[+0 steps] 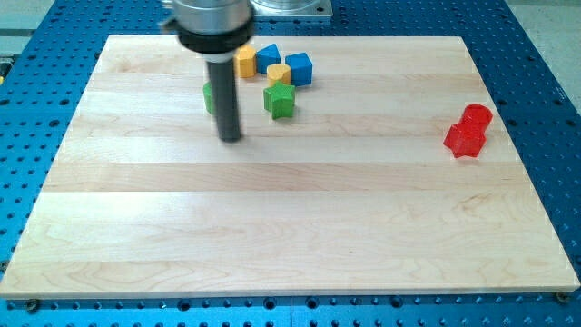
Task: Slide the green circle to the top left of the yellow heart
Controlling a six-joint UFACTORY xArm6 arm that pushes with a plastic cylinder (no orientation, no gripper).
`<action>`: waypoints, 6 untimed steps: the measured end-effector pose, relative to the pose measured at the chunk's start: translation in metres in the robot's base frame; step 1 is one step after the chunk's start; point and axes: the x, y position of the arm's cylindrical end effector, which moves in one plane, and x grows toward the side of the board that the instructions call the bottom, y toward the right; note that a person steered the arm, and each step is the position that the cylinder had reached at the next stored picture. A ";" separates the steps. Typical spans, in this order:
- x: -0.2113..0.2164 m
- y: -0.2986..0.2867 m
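Green circle (208,97), perhaps round, mostly hidden behind my tip (231,139); no claw visible.

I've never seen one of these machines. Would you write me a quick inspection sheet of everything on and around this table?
Surface: pale wooden board, flat on a blue perforated table.
Job's things: green block, shape hidden behind the rod; two yellow blocks near the view's top, heart shape not discernible.
Clutter: green star-like block; two blue blocks; two touching red blocks at the view's right.
Grippers: no fingers; my tip rests just below the green block.
Cables: nothing seen.
Surroundings: grey metal base at the view's top.
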 end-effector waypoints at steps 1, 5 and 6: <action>-0.023 -0.012; -0.073 0.030; -0.076 0.015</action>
